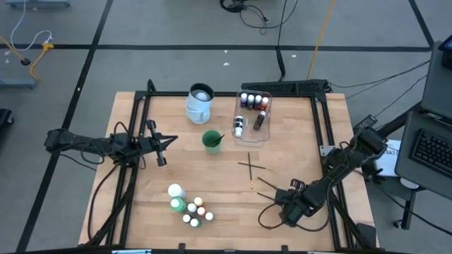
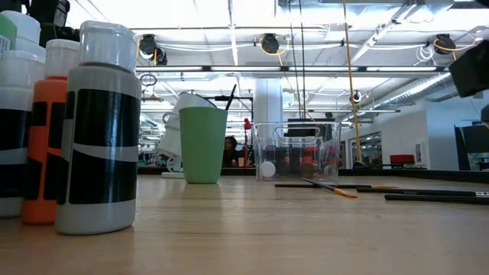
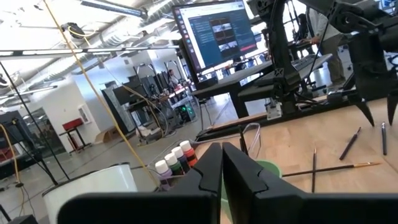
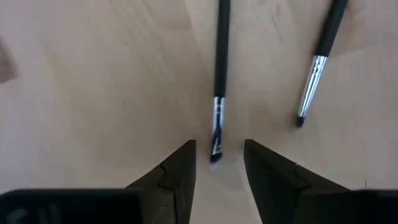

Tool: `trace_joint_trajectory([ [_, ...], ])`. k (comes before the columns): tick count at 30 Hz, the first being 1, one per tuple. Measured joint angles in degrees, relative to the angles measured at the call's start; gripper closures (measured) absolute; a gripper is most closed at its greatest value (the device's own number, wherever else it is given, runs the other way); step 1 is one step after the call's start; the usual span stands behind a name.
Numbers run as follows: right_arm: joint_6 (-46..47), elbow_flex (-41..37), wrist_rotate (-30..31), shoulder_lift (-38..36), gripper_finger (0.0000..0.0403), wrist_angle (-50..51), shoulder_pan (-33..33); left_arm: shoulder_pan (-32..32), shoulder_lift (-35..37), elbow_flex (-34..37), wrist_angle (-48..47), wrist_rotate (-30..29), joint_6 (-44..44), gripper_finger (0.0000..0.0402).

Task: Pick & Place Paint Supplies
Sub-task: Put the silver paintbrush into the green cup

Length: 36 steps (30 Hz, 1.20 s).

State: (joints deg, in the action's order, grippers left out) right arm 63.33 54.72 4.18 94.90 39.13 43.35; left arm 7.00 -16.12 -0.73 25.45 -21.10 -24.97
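Nearest, at 7 o'clock on the pale wooden tabletop [image 1: 226, 152]: cluster of tiny paint bottles with white, orange and green caps [image 1: 195, 212], two larger white-and-green bottles [image 1: 176, 197] just beside them toward 9 o'clock. Same group looms at the low view's edge: black-labelled grey bottle with white cap [image 2: 99, 130] touching orange bottle [image 2: 50, 137].

At 5 o'clock: right gripper [image 1: 286, 209], tilted down close to table, fingers [image 4: 177, 171] parted to a moderate gap, gripping nothing. Thin dark-handled brush with silver ferrule [image 4: 218, 87] flat on wood, bristle tip lying in the mouth of that gap; contact with fingers not discernible. Second similar brush [image 4: 317, 68] near, alongside, apart from it.

Toward centre, 4 o'clock side: two thin brushes crossed [image 1: 251, 167], touching where they cross.

At 9 o'clock: left gripper [image 1: 169, 142], raised off table, level, jaws pressed together, empty.

Just past centre, 12 o'clock direction: green plastic cup [image 1: 212, 141] upright, dark brush handle leaning out of it.

Farthest, at 12 to 1 o'clock: stack of pale-blue mugs [image 1: 200, 102], top one tilted; clear rectangular plastic tub [image 1: 253, 117] beside it, several small bottles [image 1: 254, 101] inside.
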Motion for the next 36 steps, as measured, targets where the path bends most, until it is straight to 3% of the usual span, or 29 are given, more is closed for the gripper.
trace_joint_trajectory([
  [12, 0.25, 0.24, -1.25, 2.01, 0.0281, -0.23, -0.04, -0.01, 0.01, 0.00, -0.04, 0.00, -0.02, 0.0396],
  [18, 0.10, 0.15, -2.11, 2.12, 0.0328, -0.20, -0.07, 0.01, 0.00, 0.00, -0.07, 0.00, 0.07, 0.0379],
  [24, 1.59, 0.11, -2.37, 2.12, 0.0394, -0.33, -0.17, 0.01, 0.00, 0.00, -0.07, 0.00, 0.61, 0.0389],
  [29, -0.03, 0.07, -3.73, 2.12, 0.0393, -0.54, -0.24, -0.01, 0.00, 0.00, -0.11, 0.00, 0.60, 0.0399],
  [36, -2.59, 0.68, -5.40, 0.07, 0.0400, -0.87, -0.25, 0.01, 0.00, 0.00, -0.18, 0.00, -0.07, 0.0378],
])
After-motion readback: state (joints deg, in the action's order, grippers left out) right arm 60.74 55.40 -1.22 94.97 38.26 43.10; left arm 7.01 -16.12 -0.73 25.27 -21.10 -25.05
